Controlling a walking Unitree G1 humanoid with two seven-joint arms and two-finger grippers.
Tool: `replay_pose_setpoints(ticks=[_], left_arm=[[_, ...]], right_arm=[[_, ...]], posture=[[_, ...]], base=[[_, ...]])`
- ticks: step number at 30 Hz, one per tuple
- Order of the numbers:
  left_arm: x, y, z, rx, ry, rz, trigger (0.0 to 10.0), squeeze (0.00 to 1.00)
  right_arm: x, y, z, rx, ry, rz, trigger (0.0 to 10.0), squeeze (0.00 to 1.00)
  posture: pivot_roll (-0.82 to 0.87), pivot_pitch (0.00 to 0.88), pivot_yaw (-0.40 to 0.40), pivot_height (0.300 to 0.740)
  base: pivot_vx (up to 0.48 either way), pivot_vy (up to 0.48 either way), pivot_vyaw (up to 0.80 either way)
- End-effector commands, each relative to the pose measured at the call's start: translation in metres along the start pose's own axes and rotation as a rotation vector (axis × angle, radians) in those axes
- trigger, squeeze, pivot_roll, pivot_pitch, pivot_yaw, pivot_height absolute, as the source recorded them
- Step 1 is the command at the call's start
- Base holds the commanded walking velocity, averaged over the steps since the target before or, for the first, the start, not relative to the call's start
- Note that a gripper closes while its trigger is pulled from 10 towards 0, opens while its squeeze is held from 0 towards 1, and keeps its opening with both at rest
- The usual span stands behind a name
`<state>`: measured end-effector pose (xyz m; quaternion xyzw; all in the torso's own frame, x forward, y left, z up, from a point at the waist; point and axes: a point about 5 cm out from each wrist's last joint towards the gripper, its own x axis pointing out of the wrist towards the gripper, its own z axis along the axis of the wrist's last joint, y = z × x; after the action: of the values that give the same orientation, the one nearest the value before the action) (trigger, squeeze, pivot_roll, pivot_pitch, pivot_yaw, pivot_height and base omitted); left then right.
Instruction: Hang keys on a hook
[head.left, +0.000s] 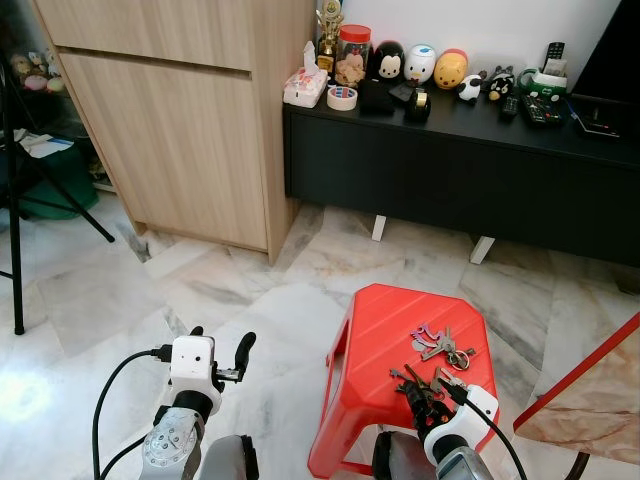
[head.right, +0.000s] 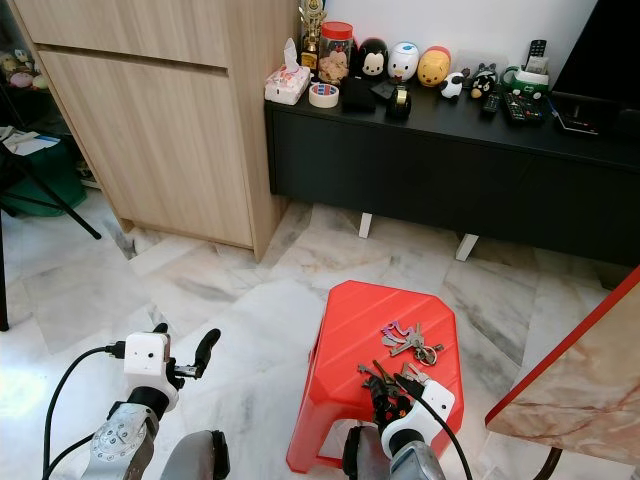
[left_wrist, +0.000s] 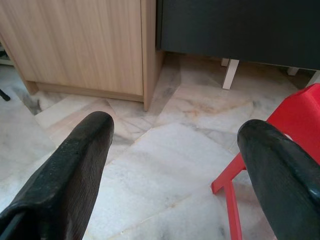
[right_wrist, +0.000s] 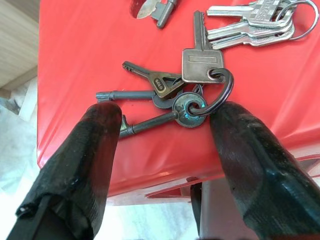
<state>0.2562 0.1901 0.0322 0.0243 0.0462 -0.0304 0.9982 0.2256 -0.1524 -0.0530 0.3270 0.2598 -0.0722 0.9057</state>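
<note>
Keys lie in three bunches on the top of a red plastic stool (head.left: 385, 330) that stands on the marble floor (head.left: 250, 290); the dark bunch of old keys (right_wrist: 172, 95), strung on a black ring, sits at the stool's near edge, and the other two lie just beyond it, apart from it; the right gripper (right_wrist: 165, 150) is low over the near edge with its two black fingers spread wide, one to each side of the dark bunch, the ring just beside one fingertip though I cannot tell if they touch; the left gripper (left_wrist: 175, 150) hangs over bare floor to the stool's left, its fingers also wide apart and holding nothing; behind the stool a light wooden cabinet (head.left: 180, 110) stands beside a low black sideboard (head.left: 450, 170), whose top carries a tissue box (head.left: 305, 87), a roll of tape (head.left: 342, 97), a jar (head.left: 352, 55), round cartoon figures (head.left: 420, 63) and remote controls (head.left: 540, 108).
</note>
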Motion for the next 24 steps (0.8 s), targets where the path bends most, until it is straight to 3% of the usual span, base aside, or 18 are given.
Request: replay_pose_setpoints(ticks=[1,2,3,4,24], left_arm=[[-0.003,-0.002,-0.004,0.019,0.012,-0.011,10.0,0.0],[-0.003,-0.002,-0.004,0.022,0.012,-0.012,10.0,0.0],[-0.003,-0.002,-0.003,0.023,0.012,-0.013,10.0,0.0],[-0.003,-0.002,-0.003,0.025,0.012,-0.014,10.0,0.0],[-0.004,-0.002,-0.004,0.053,0.012,-0.025,10.0,0.0]], right_arm=[[-0.004,-0.013,-0.002,0.056,0.003,-0.064,8.2,0.0],[-0.005,-0.014,-0.002,0.065,0.0,-0.067,4.0,0.0],[-0.005,-0.014,-0.002,0.069,-0.001,-0.069,4.0,0.0],[-0.005,-0.015,-0.002,0.079,-0.006,-0.072,0.3,0.0],[-0.003,-0.004,-0.002,0.095,-0.058,-0.056,0.0,0.0]], posture=[[0.08,0.058,-0.081,0.597],[0.08,0.058,-0.081,0.597],[0.08,0.057,-0.081,0.597],[0.08,0.057,-0.081,0.597],[0.09,0.062,-0.074,0.597]], base=[[0.0,0.0,0.0],[0.0,0.0,0.0],[0.0,0.0,0.0],[0.0,0.0,0.0],[0.0,0.0,0.0]])
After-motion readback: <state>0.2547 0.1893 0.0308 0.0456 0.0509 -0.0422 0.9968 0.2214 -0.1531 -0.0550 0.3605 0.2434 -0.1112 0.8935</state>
